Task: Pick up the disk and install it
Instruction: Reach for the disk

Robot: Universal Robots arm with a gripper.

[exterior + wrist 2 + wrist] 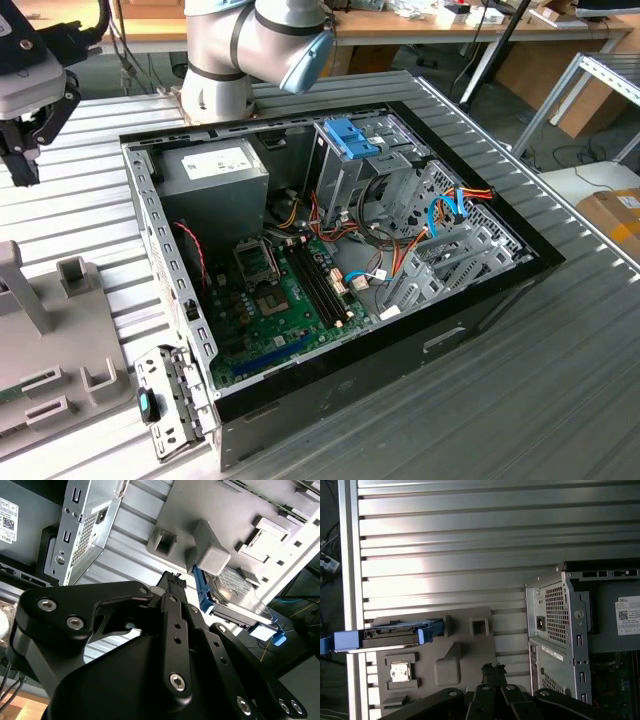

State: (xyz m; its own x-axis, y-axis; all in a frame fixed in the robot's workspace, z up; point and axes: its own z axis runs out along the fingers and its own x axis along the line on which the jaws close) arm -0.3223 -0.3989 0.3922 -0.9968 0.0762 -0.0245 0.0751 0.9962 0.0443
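Observation:
The disk (395, 634) is a dark-grey drive with light-blue rails. It stands on edge in a slot of a grey holder block (460, 660), and its metal face and blue rail also show in the second wrist view (235, 592). My gripper (493, 669) hangs above the ribbed table, over the holder's edge nearest the computer case. It is shut with nothing between its fingertips and is well apart from the disk. It sits at the exterior view's far left (20, 160). In the second wrist view the joined tips of my gripper (172, 577) point at the table beside the disk.
An open computer case (540, 262) lies on the ribbed metal table (560, 380), holding a grey power-supply box (215, 170), a motherboard (280, 300), wiring and a silver cage with a blue latch (350, 140). The grey holder (60, 340) lies at the exterior view's left. The arm's base (215, 80) stands behind the case.

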